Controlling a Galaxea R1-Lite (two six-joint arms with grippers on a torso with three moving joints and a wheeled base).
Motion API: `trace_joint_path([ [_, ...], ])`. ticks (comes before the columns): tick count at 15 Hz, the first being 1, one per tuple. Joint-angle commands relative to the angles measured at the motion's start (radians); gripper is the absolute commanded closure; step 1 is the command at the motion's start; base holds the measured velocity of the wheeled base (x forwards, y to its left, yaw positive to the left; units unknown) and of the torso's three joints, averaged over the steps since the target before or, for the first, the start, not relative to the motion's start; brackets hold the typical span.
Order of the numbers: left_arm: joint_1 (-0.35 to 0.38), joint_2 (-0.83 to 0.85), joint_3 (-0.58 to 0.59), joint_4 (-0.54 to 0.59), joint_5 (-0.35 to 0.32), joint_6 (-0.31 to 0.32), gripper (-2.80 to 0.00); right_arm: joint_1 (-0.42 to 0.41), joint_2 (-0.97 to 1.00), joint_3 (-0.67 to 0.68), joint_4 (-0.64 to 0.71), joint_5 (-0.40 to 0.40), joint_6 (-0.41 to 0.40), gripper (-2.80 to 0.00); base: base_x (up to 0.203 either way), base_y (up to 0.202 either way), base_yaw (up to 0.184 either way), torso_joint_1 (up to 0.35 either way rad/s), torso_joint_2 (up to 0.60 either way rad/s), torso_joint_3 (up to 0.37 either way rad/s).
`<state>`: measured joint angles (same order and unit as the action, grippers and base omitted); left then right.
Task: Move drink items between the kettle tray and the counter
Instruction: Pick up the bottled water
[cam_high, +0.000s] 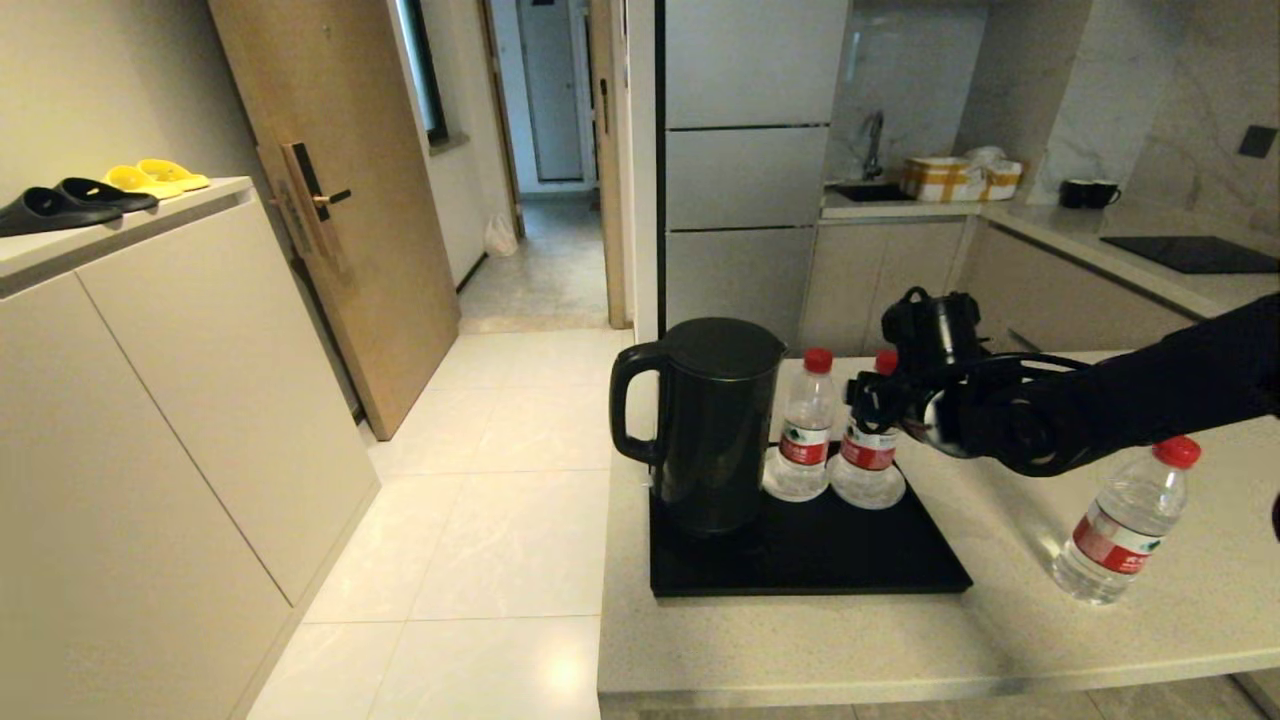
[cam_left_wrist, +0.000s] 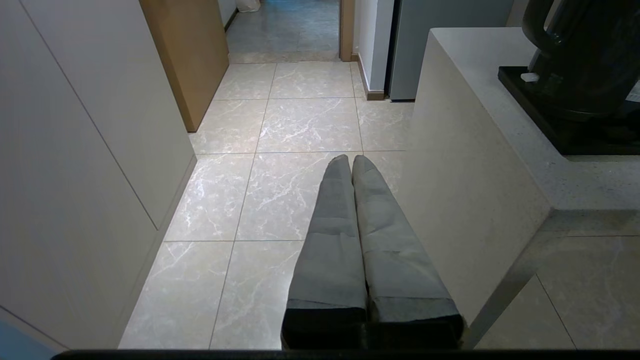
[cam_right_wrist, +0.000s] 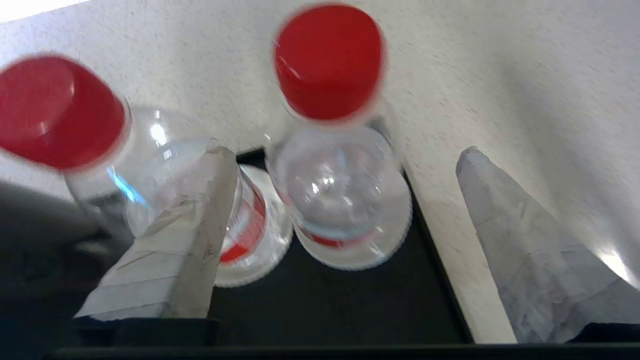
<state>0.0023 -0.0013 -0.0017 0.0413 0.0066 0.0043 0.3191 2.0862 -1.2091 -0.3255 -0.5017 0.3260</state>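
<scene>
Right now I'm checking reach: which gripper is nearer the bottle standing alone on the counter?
Right. The right gripper, open, is over the kettle tray by the two other bottles, well to the left of the lone bottle. The left gripper, shut, hangs above the floor off the counter's end.

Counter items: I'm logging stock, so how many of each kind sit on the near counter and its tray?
Water bottles: 3, two on the tray, one on the counter
Kettle: 1
Tray: 1
Total: 5
</scene>
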Motion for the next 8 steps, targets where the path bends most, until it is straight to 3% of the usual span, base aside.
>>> trace_joint_path([
  [1, 0.001, 0.001, 0.000, 0.000, 0.000, 0.000, 0.00, -0.010, 0.061, -0.045, -0.002, -0.003, 0.001, -2.80, 0.000, 0.000, 0.000, 0.000, 0.00, 0.000],
  [8, 0.001, 0.001, 0.000, 0.000, 0.000, 0.000, 0.00, -0.054, 0.129, -0.077, -0.018, 0.018, 0.002, -2.80, 0.000, 0.000, 0.000, 0.000, 0.00, 0.000],
])
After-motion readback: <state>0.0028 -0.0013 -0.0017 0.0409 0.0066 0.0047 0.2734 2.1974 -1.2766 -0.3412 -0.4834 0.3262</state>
